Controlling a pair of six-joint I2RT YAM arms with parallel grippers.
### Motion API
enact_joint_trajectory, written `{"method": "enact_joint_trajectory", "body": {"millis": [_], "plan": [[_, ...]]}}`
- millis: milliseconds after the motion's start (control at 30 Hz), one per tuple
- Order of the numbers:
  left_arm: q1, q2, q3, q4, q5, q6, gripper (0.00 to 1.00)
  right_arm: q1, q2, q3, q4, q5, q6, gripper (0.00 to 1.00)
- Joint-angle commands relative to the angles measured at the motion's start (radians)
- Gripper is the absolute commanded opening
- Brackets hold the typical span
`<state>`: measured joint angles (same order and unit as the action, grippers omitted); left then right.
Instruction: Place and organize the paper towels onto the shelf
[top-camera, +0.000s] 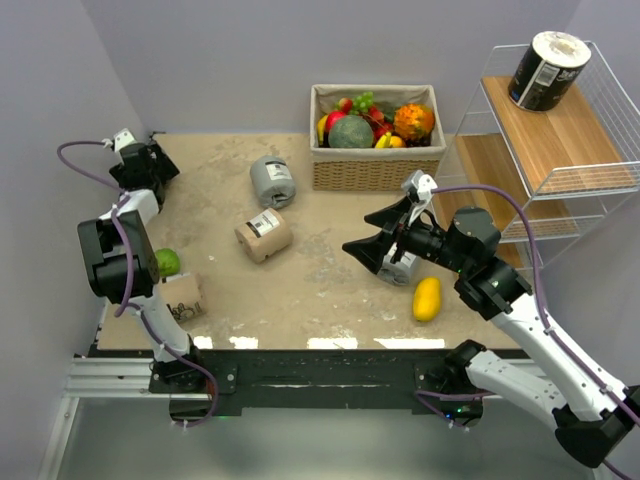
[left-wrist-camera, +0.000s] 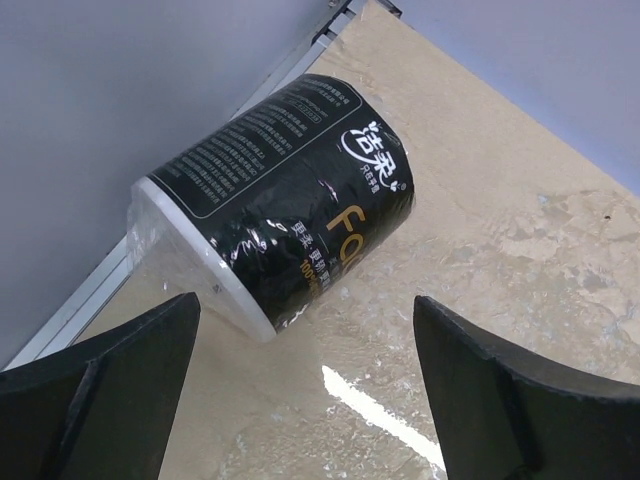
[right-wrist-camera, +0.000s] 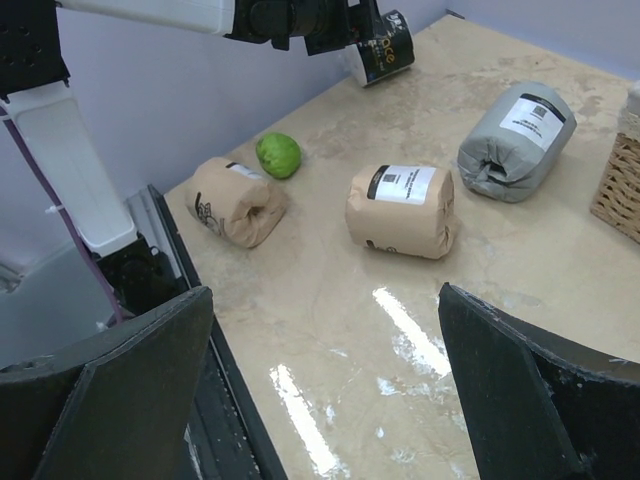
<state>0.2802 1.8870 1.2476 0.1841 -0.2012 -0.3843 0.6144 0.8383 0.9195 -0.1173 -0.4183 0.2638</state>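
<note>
Beige marbled tabletop (top-camera: 320, 300) under lilac walls, and plenty was laid out on it. Over on the right stood the shelf (top-camera: 565, 135), with one black roll (top-camera: 547, 68) upright on its top board. Out on the table the grey roll (top-camera: 272, 181) and the tan roll (top-camera: 263, 235) lay on their sides, a little apart, to the left of the wicker basket (top-camera: 375, 172) of fruit. A second tan roll (top-camera: 180, 297) lay by the left arm's base, the green fruit (top-camera: 166, 262) just beside it. The left gripper (left-wrist-camera: 302, 310) was up in the far left corner, jaws spread wide and grasping nothing, and the corner black roll (left-wrist-camera: 290, 190) lay on its side just ahead of the fingers, close to the wall. The right gripper (top-camera: 366, 232) hung over mid-table, likewise released, with nothing between its jaws; a pale roll (top-camera: 400, 268) sat partly hidden under it, the yellow mango (top-camera: 426, 298) just beside
</note>
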Motion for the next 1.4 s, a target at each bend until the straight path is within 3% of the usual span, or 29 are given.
{"method": "enact_joint_trajectory", "body": {"millis": [0,233,900,1233,1367], "plan": [[0.013,0.014,-0.011,0.126,0.016,-0.004,0.93,0.002,0.004,-0.001,0.034,-0.014,0.002,0.99],[0.023,0.057,0.004,0.147,-0.03,0.002,0.92,0.002,0.036,-0.018,0.027,0.027,-0.003,0.99],[0.059,0.104,-0.007,0.244,0.115,-0.024,0.87,0.002,0.071,-0.001,0.028,0.018,0.0,0.99],[0.057,0.13,0.004,0.255,0.224,-0.022,0.66,0.002,0.097,-0.004,0.036,0.039,-0.009,0.99],[0.057,0.123,0.0,0.256,0.295,-0.022,0.63,0.002,0.102,-0.025,0.057,0.044,-0.008,0.99]]}}
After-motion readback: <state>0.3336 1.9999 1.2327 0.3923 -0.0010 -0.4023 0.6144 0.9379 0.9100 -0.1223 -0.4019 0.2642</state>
